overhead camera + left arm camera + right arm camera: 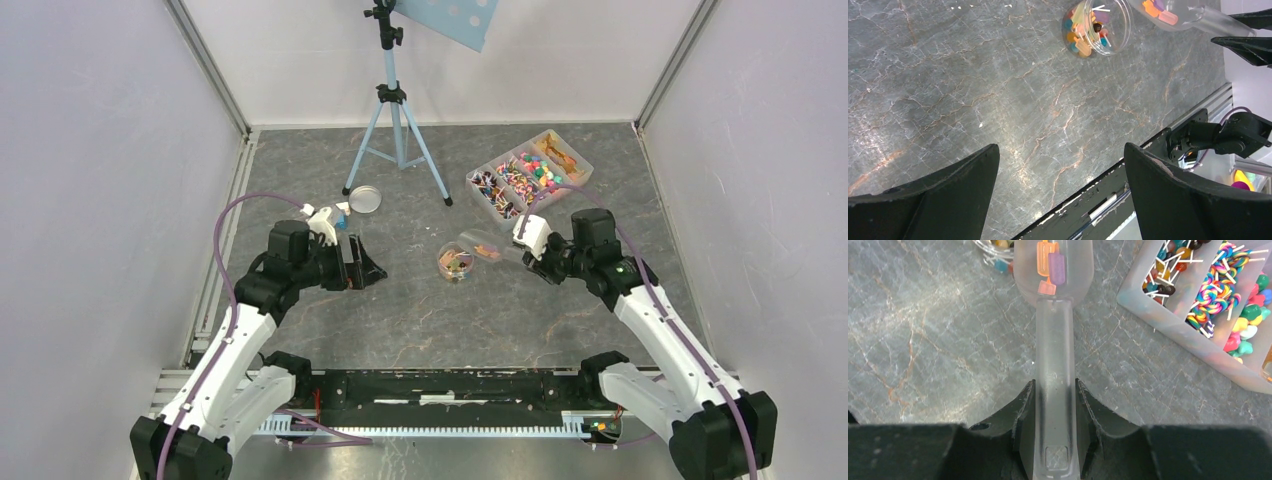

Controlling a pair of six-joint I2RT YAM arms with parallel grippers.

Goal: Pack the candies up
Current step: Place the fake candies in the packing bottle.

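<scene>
Clear plastic makes up the scoop (1054,330), and its handle is clamped between the closed fingers of the right gripper (1054,390). A few candies (1050,265) lie in its bowl: an orange piece, a purple one and a pink one. The front lip of the scoop is just beside the mouth of a small transparent jar (455,262) on the grey marbled table (300,180), and that jar already holds a mixed handful of coloured sweets. Most of the supply sits in the compartment tray (590,163) to the right, sorted into lollipops, swirled pops and loose pink, green and yellow pieces. The left gripper (1060,150) is spread wide and holds nothing, well apart from the jar on its right. A round lid (363,198) lies farther back. The step in hand looks like transferring a scoopful into the jar, and the packing seems only partly done, given how full the tray is. The next move probably calls for bringing the lip squarely over the jar's opening and tipping the handle up, so the pieces slide in rather than spill onto the table. The jar is light and unheld, so a nudge from the scoop could shove it aside.
</scene>
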